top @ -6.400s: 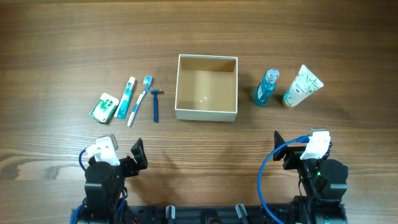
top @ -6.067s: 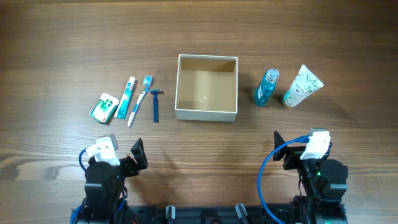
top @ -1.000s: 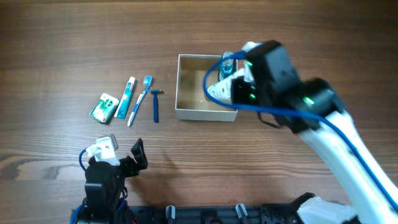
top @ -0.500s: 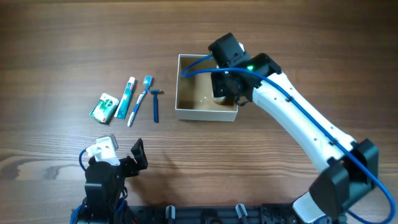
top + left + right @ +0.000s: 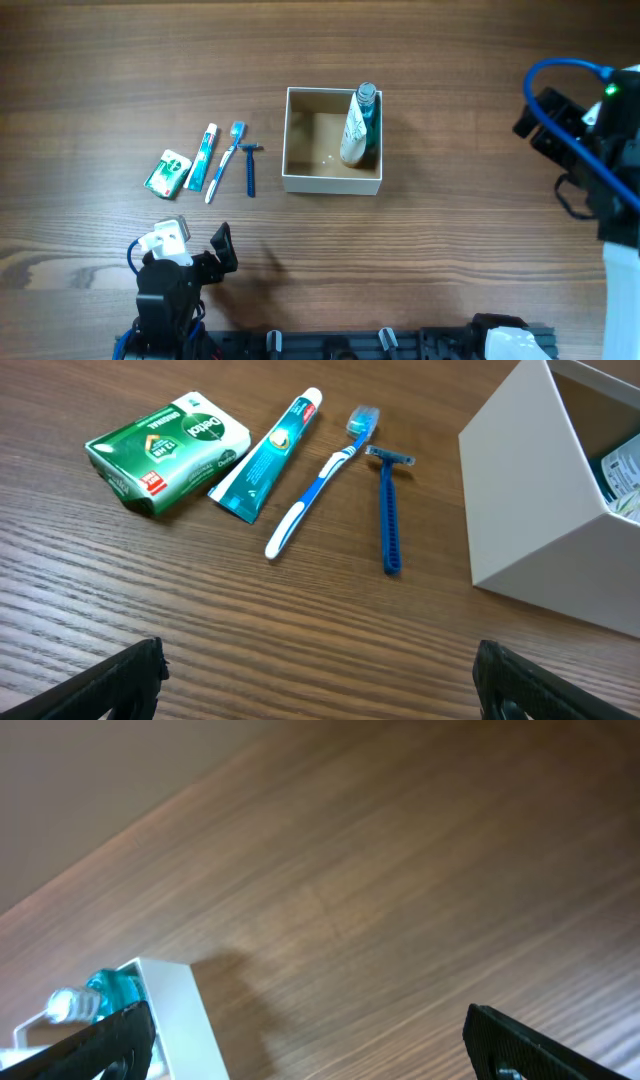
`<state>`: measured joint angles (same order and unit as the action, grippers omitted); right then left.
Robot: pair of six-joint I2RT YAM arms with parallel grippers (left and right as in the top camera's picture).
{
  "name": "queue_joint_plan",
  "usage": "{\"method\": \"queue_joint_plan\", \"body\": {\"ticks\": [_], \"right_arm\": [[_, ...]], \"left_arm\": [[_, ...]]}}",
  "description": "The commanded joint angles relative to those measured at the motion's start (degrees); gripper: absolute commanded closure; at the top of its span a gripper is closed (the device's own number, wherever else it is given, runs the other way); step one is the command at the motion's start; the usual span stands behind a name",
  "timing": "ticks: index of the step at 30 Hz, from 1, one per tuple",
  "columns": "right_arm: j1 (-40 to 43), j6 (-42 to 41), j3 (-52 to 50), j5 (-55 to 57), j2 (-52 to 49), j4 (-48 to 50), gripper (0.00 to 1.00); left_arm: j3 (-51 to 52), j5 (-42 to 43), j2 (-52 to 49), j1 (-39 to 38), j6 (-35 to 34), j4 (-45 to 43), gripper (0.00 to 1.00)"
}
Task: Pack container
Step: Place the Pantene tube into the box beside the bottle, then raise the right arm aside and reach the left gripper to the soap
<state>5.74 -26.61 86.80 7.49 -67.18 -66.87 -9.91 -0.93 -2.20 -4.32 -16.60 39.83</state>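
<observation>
The container sits at the middle of the table, white walls square to the table's edges, tan floor showing. Two things lie inside along its right wall: a blue bottle against the wall, cap toward the far side, and a white tube just beside it, touching it.

To the left of the container, all flat on the table, lie four items in a row. The razor is nearest, and the toothbrush comes next, its head close to the razor's. Then comes the toothpaste, with a green soap pack furthest out, just beside the toothpaste. None touches the container.

The left gripper is low at the near-left of the table, facing the row of items. Its fingers are spread wide with nothing between them — released.

The right gripper is at the right edge of the overhead view, well apart from the container. Its wrist camera looks over bare wood, with a corner of the container and the bottle's cap at lower left. Its fingers are also wide apart — empty.
</observation>
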Motion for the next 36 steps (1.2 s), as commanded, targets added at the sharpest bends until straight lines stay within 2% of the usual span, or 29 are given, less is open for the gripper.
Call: {"method": "queue_joint_plan", "body": {"ticks": [1,2,4,6,8,10,12,14,15,16,19,24,27,32,36], "right_arm": [[1.25,-0.39,0.13,-3.93,-2.95,-0.17,0.00],[1.25,-0.42,0.13,-3.93,-4.07,-0.17,0.00],[1.25,-0.39,0.13,-3.93,-5.66,-0.31,0.00],[1.25,-0.39,0.13,-3.93,-7.13,-0.31,0.00],[1.25,-0.39,0.13,-3.93,-8.52,-0.28,0.00],[1.25,-0.42,0.13,-3.93,-9.62,-0.24,0.00],[1.25,-0.42,0.13,-3.93,-10.69,0.02,0.00],[1.25,-0.42,0.13,-3.93,-11.56,0.02,0.00],[1.25,-0.44,0.13,-3.93,-11.85,0.02,0.00],[1.25,-0.42,0.13,-3.96,-12.39,0.02,0.00],[1.25,-0.42,0.13,-3.93,-12.68,0.02,0.00],[1.25,-0.42,0.13,-3.93,-12.76,0.02,0.00],[1.25,-0.42,0.13,-3.93,-12.76,0.04,0.00],[1.25,-0.42,0.13,-3.93,-12.76,0.02,0.00],[1.25,-0.44,0.13,-3.93,-12.76,0.02,0.00]], "left_arm": [[0.76,0.76,0.31,0.42,0.72,-3.37,0.00],[0.76,4.57,0.31,0.42,0.00,-6.86,0.00],[0.76,15.32,0.31,0.42,-7.76,-13.70,0.00],[0.76,20.24,0.31,0.42,-11.10,-16.59,0.00],[-0.76,19.45,-0.09,0.44,-10.91,-19.08,0.00],[-4.66,15.43,-3.28,0.48,-10.91,-16.37,0.00],[-13.94,11.13,-13.64,0.48,-9.88,-11.23,0.00],[-26.25,9.33,-25.00,0.48,-2.89,-5.79,0.00],[-33.20,5.31,-30.71,0.48,0.31,-2.89,0.00],[-44.11,-4.61,-41.16,0.48,4.44,1.53,0.00],[-56.63,-6.67,-57.44,1.92,12.31,8.31,0.00],[-57.92,-6.21,-79.60,9.25,20.98,11.32,0.00],[-57.92,-6.25,-89.46,10.12,30.03,10.54,0.05],[-57.88,-7.93,-98.62,11.47,42.07,6.67,0.07],[-57.88,-7.63,-100.69,15.15,42.77,3.17,0.11]]}}
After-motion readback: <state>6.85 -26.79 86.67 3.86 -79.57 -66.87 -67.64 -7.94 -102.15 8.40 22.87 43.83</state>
